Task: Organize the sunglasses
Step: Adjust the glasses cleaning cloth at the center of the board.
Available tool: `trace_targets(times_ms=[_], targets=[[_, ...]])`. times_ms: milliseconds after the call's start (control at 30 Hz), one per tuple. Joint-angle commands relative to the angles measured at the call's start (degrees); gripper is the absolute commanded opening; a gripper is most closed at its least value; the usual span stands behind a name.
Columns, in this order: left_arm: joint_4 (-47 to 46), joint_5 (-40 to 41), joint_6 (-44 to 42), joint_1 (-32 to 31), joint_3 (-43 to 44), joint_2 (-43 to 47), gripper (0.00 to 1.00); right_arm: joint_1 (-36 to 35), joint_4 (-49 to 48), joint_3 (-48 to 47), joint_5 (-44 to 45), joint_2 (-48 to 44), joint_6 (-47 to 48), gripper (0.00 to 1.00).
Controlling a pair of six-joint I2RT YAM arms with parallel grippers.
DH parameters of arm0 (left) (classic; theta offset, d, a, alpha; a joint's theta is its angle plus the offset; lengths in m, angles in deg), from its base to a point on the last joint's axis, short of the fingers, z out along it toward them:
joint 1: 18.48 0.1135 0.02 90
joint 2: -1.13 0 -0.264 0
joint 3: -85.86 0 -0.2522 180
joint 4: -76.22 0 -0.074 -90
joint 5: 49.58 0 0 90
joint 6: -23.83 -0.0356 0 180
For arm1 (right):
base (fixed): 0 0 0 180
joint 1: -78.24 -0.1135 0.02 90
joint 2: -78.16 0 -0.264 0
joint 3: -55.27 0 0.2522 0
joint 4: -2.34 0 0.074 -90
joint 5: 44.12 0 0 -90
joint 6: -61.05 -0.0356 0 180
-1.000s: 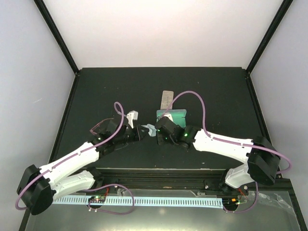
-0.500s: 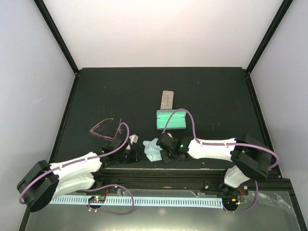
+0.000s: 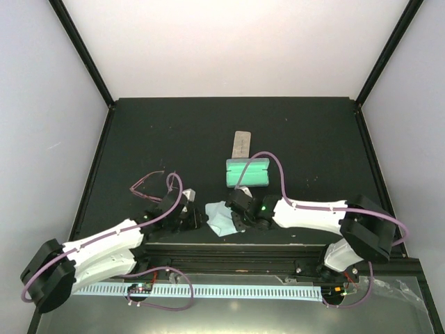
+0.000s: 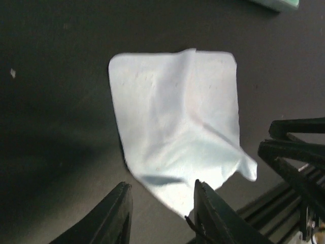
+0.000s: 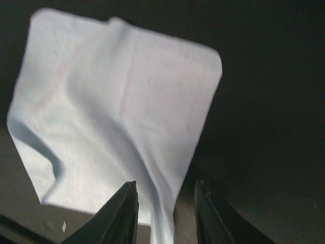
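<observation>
The sunglasses (image 3: 147, 184), a thin reddish-pink wire pair, lie on the dark table at the left, beyond my left arm. A light blue cloth (image 3: 222, 217) lies spread near the table's front edge between both grippers. My left gripper (image 3: 195, 217) is open at the cloth's left side; in the left wrist view the cloth (image 4: 177, 127) has one corner reaching between the parted fingers of the left gripper (image 4: 162, 201). My right gripper (image 3: 237, 217) is open too; in its wrist view the edge of the cloth (image 5: 111, 112) runs down between the fingers of the right gripper (image 5: 165, 203).
A teal-green oblong case (image 3: 248, 172) lies just beyond the cloth, its corner (image 4: 277, 4) showing in the left wrist view. A beige-grey oblong piece (image 3: 241, 144) lies farther back. The black rail (image 3: 229, 247) of the table's front edge is right below the cloth.
Both grippers drew back toward the front edge with the cloth pinched between them, then opened. The cloth now lies loose on the table.
</observation>
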Motion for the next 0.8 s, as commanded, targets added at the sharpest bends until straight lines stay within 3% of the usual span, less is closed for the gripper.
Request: trace_targets(times_ms=[0, 133, 400, 767], targets=[[1.3, 5.3, -5.1, 0.0, 6.9, -5.4, 0.32, 1.1, -1.2, -4.8, 7.6, 5.2, 1.7, 0.33], [-0.6, 6.3, -6.9, 0.3, 9.4, -10.7, 0.25, 3.1, -2.3, -8.1, 9.2, 11.0, 3.2, 0.32], [-3.3, 5.2, -7.0, 0.6, 9.5, -15.2, 0.23, 4.0, -0.7, -10.3, 12.5, 17.5, 3.1, 0.29], [-8.2, -3.1, -10.2, 0.6, 10.0, -17.7, 0.24, 7.8, 3.8, -9.2, 19.7, 17.0, 1.6, 0.26]])
